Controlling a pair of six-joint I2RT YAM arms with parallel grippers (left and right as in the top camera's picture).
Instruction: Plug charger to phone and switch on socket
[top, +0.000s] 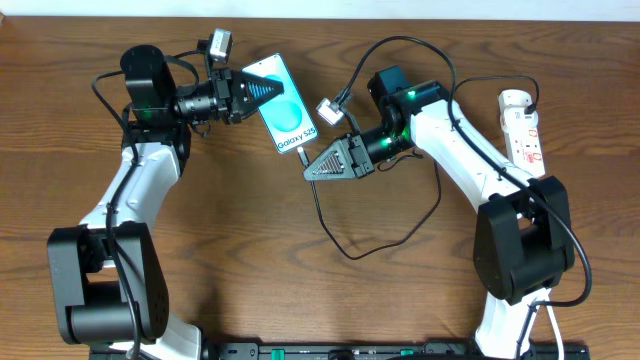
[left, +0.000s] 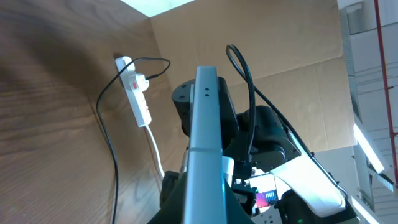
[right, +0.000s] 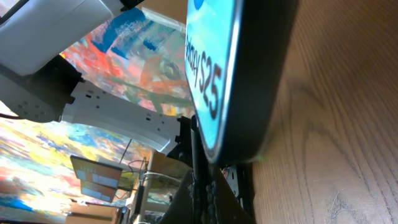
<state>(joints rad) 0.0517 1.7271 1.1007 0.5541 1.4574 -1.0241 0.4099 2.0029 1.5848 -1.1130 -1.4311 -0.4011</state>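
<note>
Starting nearest the arm bases, you have slack from the charger (top: 347, 255) looping over the wooden table (top: 240, 250). Next item: right gripper (top: 310, 168), clenched on the charger's plug end, tip pointed at the phone's lower short edge. In the right wrist view the plug is off that edge, beside the phone's screen side, so it is not seated. Next item: phone (top: 285, 118), screen up, cyan with "Galaxy S25" readable, lying at a slant between the two grippers. Next item: left gripper (top: 258, 92), grasping the phone's upper end, fingers on either side. Farthest out on your right: socket (top: 524, 125), white with red marks, with a black cable plugged in near its rounded end. You cannot tell its switch position.
</note>
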